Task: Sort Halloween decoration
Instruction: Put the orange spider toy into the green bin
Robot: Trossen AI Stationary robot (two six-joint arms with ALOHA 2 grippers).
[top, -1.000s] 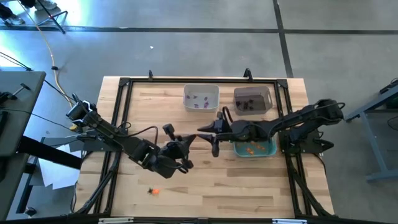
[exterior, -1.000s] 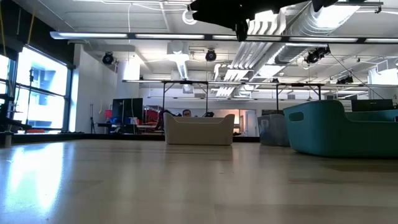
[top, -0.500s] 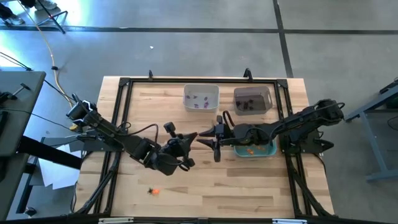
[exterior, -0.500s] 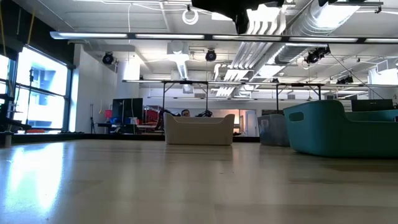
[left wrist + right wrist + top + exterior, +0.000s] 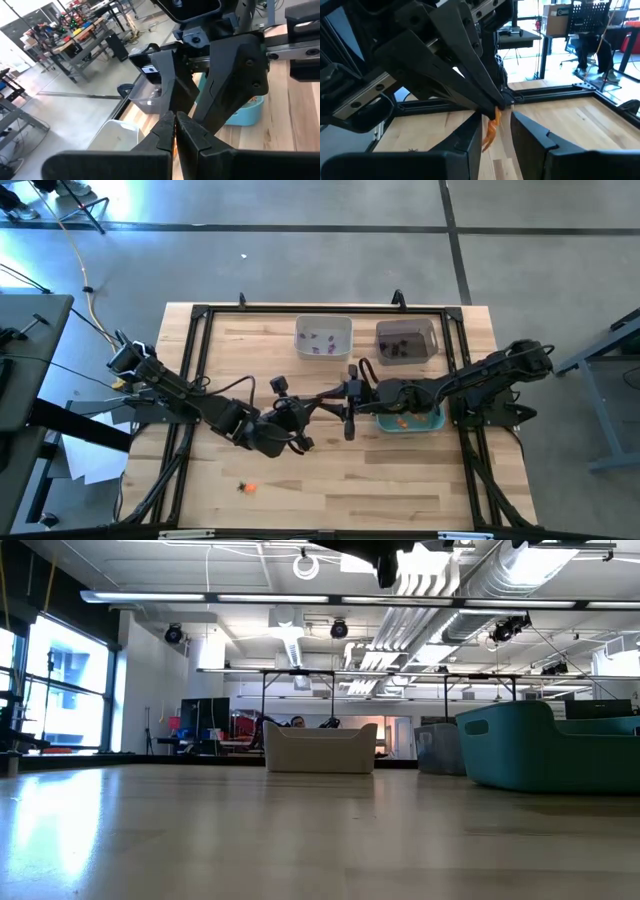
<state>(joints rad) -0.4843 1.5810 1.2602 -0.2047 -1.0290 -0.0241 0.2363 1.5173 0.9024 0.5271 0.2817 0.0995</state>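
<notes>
A: Item one, left claw. What are you reading?

B: I am seeing it raised over the middle of the worktop, fingers pressed together and pinching an orange trinket at the tips. The trinket is dangling between the fingers of the right claw.

A: Item two, right claw?

B: It is facing the left claw tip to tip, fingers spread either side of that trinket, gripping nothing that I can make out.

A: Item three, containers?

B: I am logging a white bin holding purple trinkets, a dark bin with dark pieces inside, and a teal bin holding orange trinkets, partly under the right arm.

A: Strays?

B: One orange piece is lying alone near the worktop's front edge, well apart from the bins.
</notes>
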